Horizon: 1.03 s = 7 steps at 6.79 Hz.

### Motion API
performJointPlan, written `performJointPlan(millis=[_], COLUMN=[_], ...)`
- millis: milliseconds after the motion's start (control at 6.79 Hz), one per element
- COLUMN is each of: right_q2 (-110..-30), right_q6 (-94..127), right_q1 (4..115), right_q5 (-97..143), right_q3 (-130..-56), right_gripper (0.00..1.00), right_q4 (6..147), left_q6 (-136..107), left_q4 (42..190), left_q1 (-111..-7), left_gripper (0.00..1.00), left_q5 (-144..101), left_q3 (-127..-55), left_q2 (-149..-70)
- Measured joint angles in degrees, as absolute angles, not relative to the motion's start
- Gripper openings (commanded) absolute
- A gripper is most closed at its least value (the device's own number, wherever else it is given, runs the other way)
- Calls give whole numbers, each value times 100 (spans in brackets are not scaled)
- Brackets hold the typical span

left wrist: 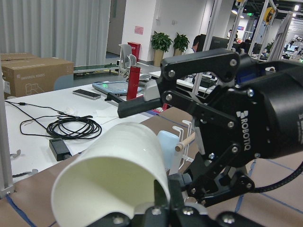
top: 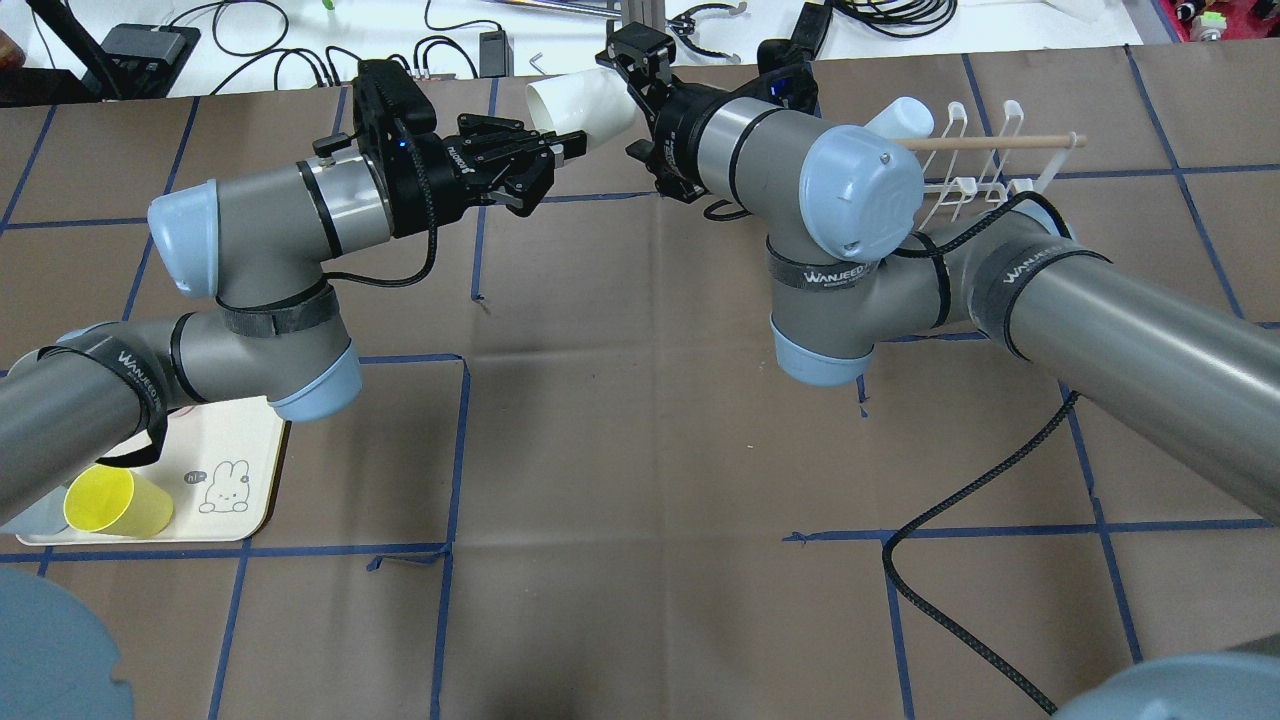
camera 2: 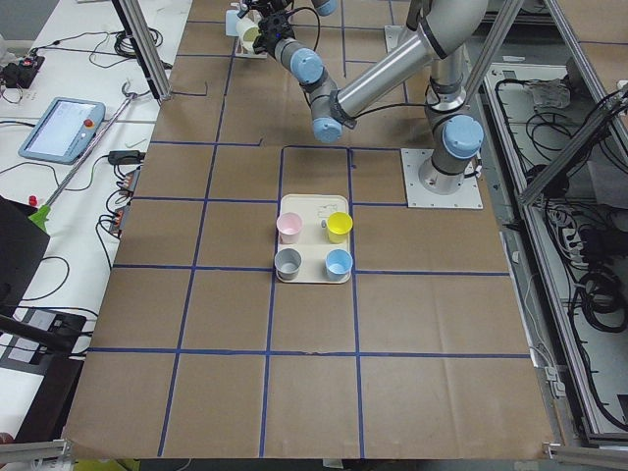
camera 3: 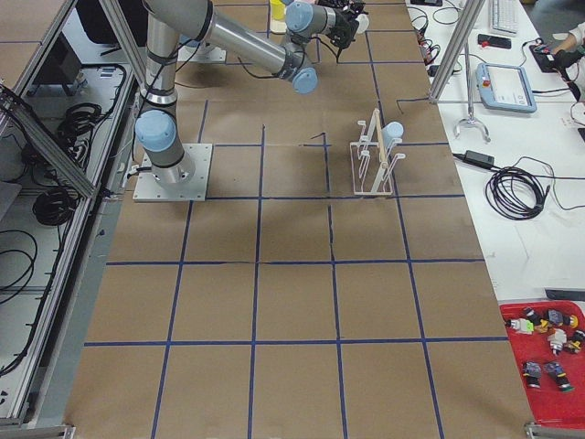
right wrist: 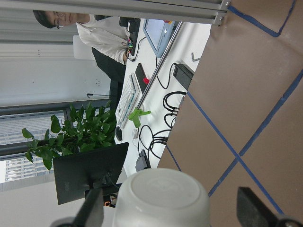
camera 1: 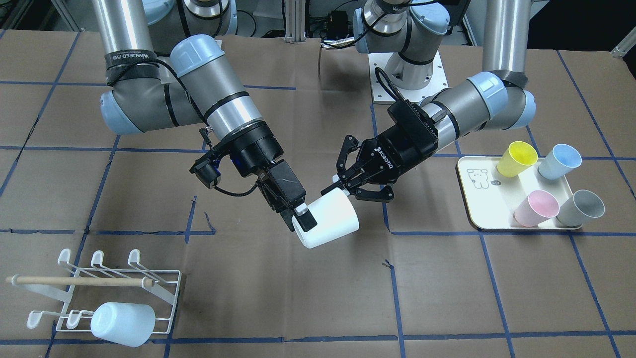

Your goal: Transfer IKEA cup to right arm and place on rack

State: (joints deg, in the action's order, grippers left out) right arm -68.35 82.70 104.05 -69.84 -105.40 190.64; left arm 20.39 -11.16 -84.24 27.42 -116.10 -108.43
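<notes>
The white IKEA cup (camera 1: 330,219) hangs on its side above the middle of the table. My left gripper is shut on the cup's rim, one finger (camera 1: 306,219) outside the wall. My right gripper is open, with its jaws spread to either side of the cup's base. From overhead, the cup (top: 575,105) lies between the left gripper (top: 545,165) and the right gripper (top: 630,75). One wrist view shows the cup's mouth (left wrist: 113,175), the other its base (right wrist: 161,194) between spread fingers (right wrist: 94,208). The white wire rack (camera 1: 164,283) stands at the table's right end.
A pale cup (camera 1: 121,323) sits on one of the rack's prongs, and a wooden rod (camera 1: 79,281) runs across the rack. A cream tray (camera 1: 477,209) at the left end holds yellow (camera 1: 516,159), blue (camera 1: 559,161), pink (camera 1: 536,208) and grey (camera 1: 579,208) cups.
</notes>
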Motion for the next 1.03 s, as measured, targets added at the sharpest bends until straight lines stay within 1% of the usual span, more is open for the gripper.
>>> performJointPlan(millis=[1030], right_q2=[-6803], right_q6=[8571], right_q1=[10562], right_q5=[-7032], right_q3=[-10469], right_gripper=[98], right_q4=[19063], left_q6=[2037], left_q4=[-1147], left_q1=[-8429], left_gripper=[2], left_q5=[2744], left_q3=[-11610], left_q2=[-10816])
